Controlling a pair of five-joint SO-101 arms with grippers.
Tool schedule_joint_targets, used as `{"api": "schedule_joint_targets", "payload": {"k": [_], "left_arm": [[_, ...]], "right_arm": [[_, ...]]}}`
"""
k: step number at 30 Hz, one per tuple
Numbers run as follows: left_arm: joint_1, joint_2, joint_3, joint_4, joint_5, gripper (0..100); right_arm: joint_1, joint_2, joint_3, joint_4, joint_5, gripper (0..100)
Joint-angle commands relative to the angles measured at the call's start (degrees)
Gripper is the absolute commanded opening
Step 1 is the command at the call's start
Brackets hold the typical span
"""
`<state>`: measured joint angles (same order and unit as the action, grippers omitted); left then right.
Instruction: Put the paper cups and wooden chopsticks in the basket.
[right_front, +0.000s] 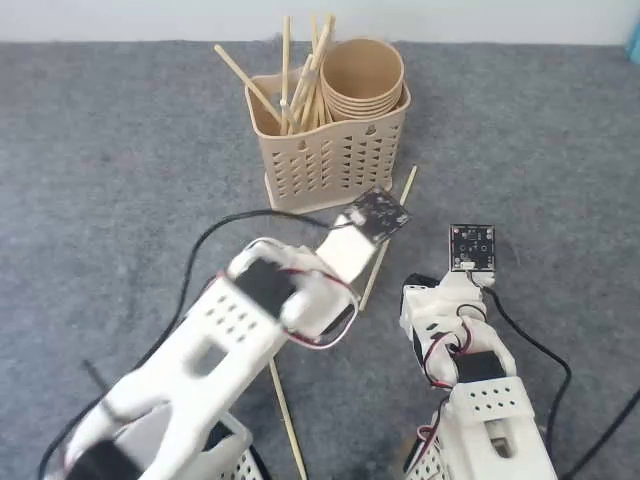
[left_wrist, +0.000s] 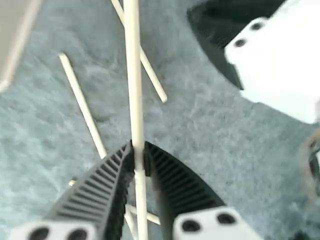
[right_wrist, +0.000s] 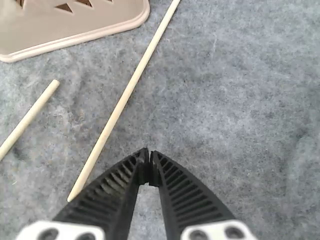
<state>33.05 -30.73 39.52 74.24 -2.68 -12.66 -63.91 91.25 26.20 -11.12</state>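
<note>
Left claw (left_wrist: 138, 146) around chopstick (left_wrist: 132, 75) near basket (right_front: 330, 165)

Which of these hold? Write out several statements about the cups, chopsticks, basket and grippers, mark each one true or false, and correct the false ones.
1. The paper cups sit stacked inside the basket. True.
2. The left gripper is shut on a wooden chopstick. True.
3. The right gripper grips a chopstick. False: it is shut on nothing, and a loose chopstick lies beside it on the carpet.
4. The basket lies tipped on its side. False: it stands upright.
5. Every chopstick is already in the basket. False: besides those standing in it, a stray chopstick lies on the carpet between the arms.
</note>
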Motion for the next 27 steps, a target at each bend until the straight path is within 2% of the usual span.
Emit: {"api": "schedule_joint_targets", "payload": {"k": [1, 7, 12, 15, 20, 24, 25, 27], "left_arm": [[-2.11, -14.68, 2.15, -2.2, 0.44, 1], [-10.81, -34.11, 15.96, -17.14, 0.7, 1], [-21.98, -55.56, 35.3, -34.29, 11.69, 1], [-26.55, -65.23, 40.13, -35.87, 15.91, 1], [-28.75, -71.65, 45.32, -37.54, 19.78, 1], [-29.45, -73.23, 54.64, -48.53, 22.68, 1], [-29.63, -73.23, 57.01, -52.57, 22.86, 1], [-29.98, -72.44, 56.75, -54.42, 22.86, 1]], "right_arm": [[0.4, -1.36, -0.18, -1.45, 0.97, 1.3], [1.19, -1.36, -1.58, -0.22, 0.62, 1.1], [3.65, -0.75, -11.87, 14.73, 0.44, 1.3], [1.8, -0.75, -15.82, 19.47, 0.44, 1.3], [-3.12, -0.66, -18.11, 19.21, 0.44, 1.3], [-4.79, 2.59, -24.09, 19.3, -0.44, 1.5], [-4.79, 4.44, -26.29, 19.3, -2.02, 2.6], [-4.7, 9.45, -30.24, 19.3, -6.24, 6.9]]}}
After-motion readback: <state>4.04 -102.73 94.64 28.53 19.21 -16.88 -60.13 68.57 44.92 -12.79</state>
